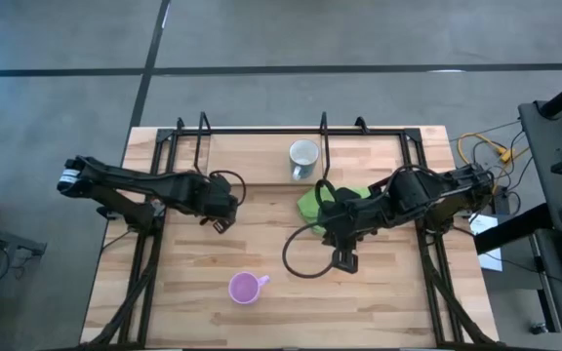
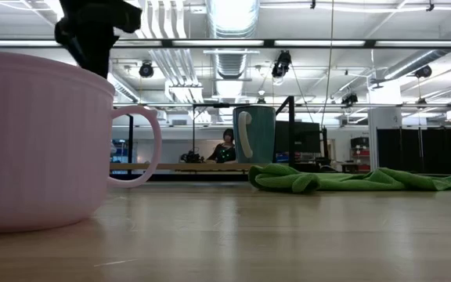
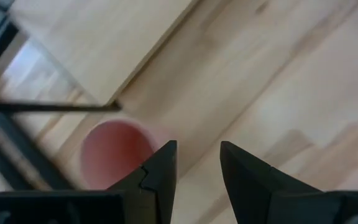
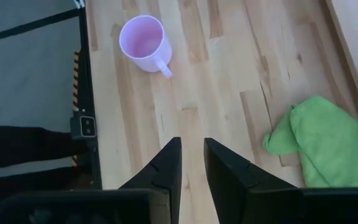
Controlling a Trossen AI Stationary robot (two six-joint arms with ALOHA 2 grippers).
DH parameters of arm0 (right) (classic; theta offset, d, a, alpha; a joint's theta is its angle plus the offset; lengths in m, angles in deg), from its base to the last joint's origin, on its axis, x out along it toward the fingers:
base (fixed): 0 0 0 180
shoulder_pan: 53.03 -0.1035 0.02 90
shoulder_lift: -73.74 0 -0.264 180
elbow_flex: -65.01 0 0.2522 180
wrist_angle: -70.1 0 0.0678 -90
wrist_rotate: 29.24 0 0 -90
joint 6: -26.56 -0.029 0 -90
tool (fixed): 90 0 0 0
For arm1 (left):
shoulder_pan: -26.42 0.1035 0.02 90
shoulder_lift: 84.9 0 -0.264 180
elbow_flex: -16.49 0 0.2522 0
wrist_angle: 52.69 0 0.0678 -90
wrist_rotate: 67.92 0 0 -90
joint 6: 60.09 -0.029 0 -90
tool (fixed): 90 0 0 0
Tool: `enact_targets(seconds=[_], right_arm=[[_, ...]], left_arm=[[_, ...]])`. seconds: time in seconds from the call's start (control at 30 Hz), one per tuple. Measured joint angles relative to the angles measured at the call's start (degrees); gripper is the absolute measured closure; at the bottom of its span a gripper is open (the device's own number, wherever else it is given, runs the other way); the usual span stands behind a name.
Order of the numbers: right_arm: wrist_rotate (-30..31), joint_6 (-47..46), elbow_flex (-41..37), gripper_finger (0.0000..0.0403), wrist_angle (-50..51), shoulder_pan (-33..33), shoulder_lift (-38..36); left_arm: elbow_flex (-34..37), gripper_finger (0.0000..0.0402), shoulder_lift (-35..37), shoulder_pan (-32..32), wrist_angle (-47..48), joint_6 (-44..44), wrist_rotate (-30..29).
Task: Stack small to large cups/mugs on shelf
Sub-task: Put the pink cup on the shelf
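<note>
Nearby, lilac mug (image 1: 245,288) stands near table's (image 1: 388,302) front edge.

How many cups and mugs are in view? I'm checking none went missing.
3: grey-white mug on the shelf; lilac mug on the table's near side; red-pink cup under the left end effector. Others may be hidden.

My overhead camera looks straight down on the whole table, lilac mug (image 1: 245,288) near its front edge. My low camera sits right beside that mug (image 2: 41,141), facing level toward the green cloth (image 2: 351,180). My right wrist camera looks down on both mug (image 4: 143,43) and cloth (image 4: 324,142); my left wrist camera hangs close above a red-pink cup (image 3: 114,152).
</note>
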Motion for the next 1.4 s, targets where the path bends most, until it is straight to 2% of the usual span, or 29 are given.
enact_targets(seconds=[0.17, 0.33, 0.53, 0.7, 1.0, 1.4], right_arm=[[0.8, 0.4, 0.0, 0.0339, 0.0, 0.0, -0.1], [0.8, 0.6, 0.0, 0.0339, -0.1, 0.0, -0.1], [0.8, 0.5, 0.0, 0.0339, -0.1, 0.0, -0.1], [0.8, 0.4, 0.0, 0.0339, -0.1, 0.0, -0.1], [0.8, 0.4, 0.0, 0.0339, -0.1, 0.0, -0.1], [1.0, 0.4, 0.0, 0.0339, -0.1, 0.3, -0.1]], left_arm=[[0.0, 0.0292, -0.1, 1.8, 2.7, 1.0, 0.3], [0.2, 0.0292, -0.1, 6.3, 2.9, 1.0, 9.9], [1.1, 0.0292, -0.2, 10.9, 3.1, -0.9, 10.3], [3.8, 0.0292, -0.1, 15.1, 2.8, -2.6, 16.2], [8.4, 0.0292, -0.2, 16.3, -3.9, -3.8, 17.4], [12.4, 0.0292, -0.3, 17.9, -5.3, -4.0, 17.1]])
